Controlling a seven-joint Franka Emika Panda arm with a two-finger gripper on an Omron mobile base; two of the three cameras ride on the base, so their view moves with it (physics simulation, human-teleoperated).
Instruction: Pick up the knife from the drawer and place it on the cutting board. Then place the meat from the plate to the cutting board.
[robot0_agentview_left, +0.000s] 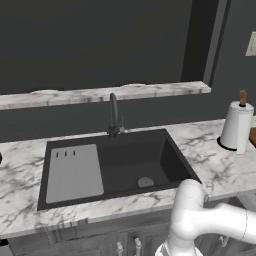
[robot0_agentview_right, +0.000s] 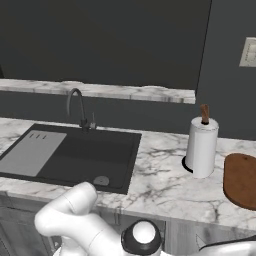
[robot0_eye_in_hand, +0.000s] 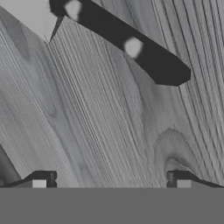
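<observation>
You see the knife (robot0_eye_in_hand: 127, 43) cut off at the hand view's top left, its blade mostly out of frame. The cutting board (robot0_agentview_right: 242, 180) runs off the right edge of the right base view.

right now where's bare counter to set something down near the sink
Bare marble between the sink and the paper towel roll, and the front strip ahead of the roll. Left of the sink is bare too. Tighter between the roll and the cutting board.

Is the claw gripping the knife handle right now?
No, the claw stands open, with the knife lying apart ahead of its tips.
</observation>
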